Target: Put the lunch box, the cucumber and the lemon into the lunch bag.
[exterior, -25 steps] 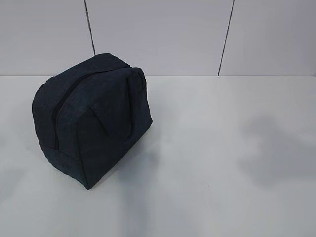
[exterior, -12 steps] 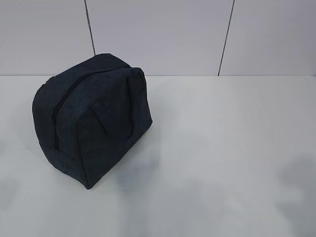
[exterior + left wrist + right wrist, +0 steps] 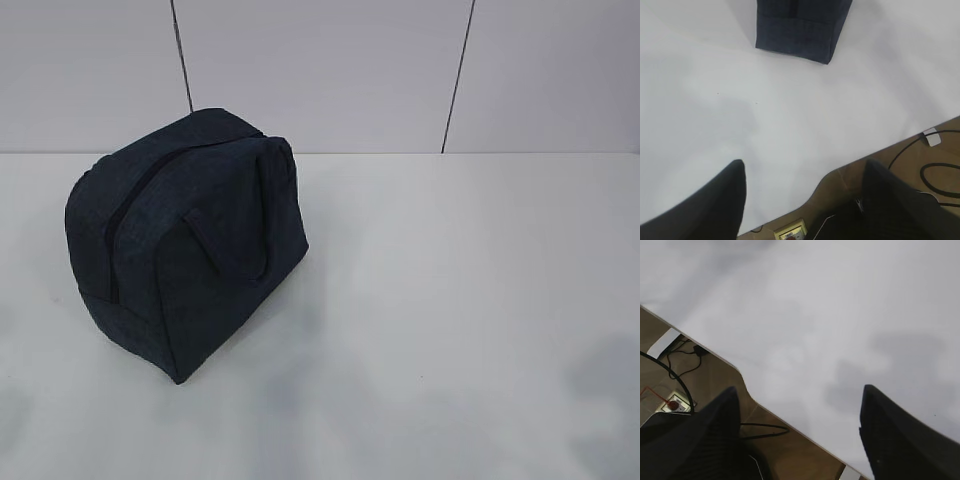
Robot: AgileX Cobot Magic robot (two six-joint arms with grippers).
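Note:
The dark navy lunch bag [image 3: 185, 240] stands on the white table at the left, its top zipper closed and a strap handle on its side. Its lower corner shows at the top of the left wrist view [image 3: 800, 30]. The lunch box, the cucumber and the lemon are out of view. My left gripper [image 3: 802, 167] is open and empty, held above the table's front edge, well short of the bag. My right gripper [image 3: 797, 395] is open and empty above the table's front edge. Neither gripper shows in the exterior view.
The white table [image 3: 450, 300] runs back to a grey panelled wall [image 3: 330, 70]. Below the table's front edge lie brown floor, black cables [image 3: 670, 375] and a floor socket [image 3: 790, 232].
The bag has not moved. The soft shadows on the table at the right have shifted toward the lower right corner and the front edge.

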